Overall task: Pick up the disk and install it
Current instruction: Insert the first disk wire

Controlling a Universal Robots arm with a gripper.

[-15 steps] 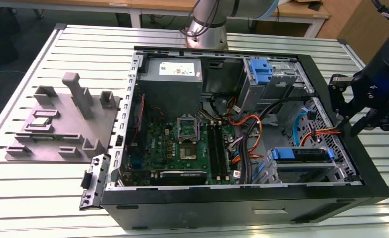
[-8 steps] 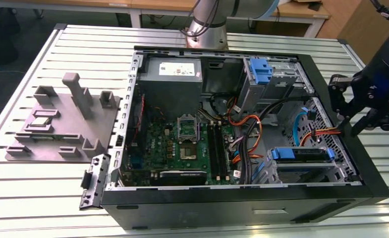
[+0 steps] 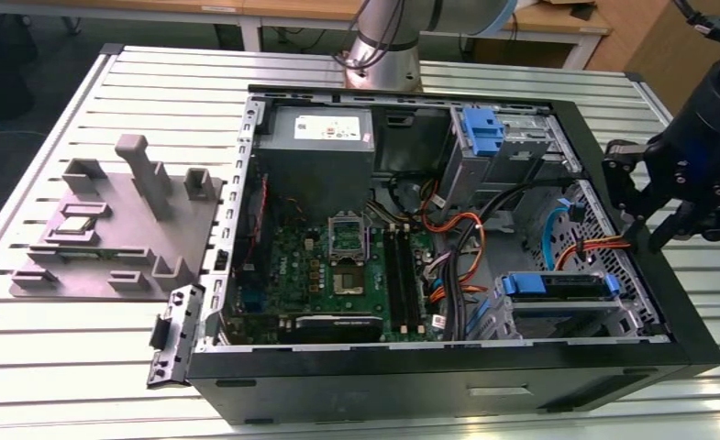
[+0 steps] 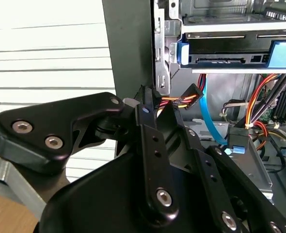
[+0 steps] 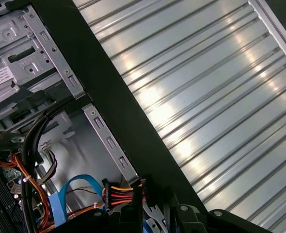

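Gripper [image 3: 645,223] at computer case [image 3: 458,385] wall, fingers [image 4: 144,121] narrow, holding cable connector [image 4: 189,94], disk [image 3: 556,286] seated in case bay.

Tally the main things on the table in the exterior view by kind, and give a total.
Open computer case: 1
Grey fixture block: 1
Blue plastic carriers in the case: 2
Grey power supply: 1
Total: 5

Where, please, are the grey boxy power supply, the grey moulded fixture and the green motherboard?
Grey boxy power supply [image 3: 320,160]: exterior view, top face.
Grey moulded fixture [image 3: 115,234]: exterior view, flat base.
Green motherboard [image 3: 298,270]: exterior view, bare board.
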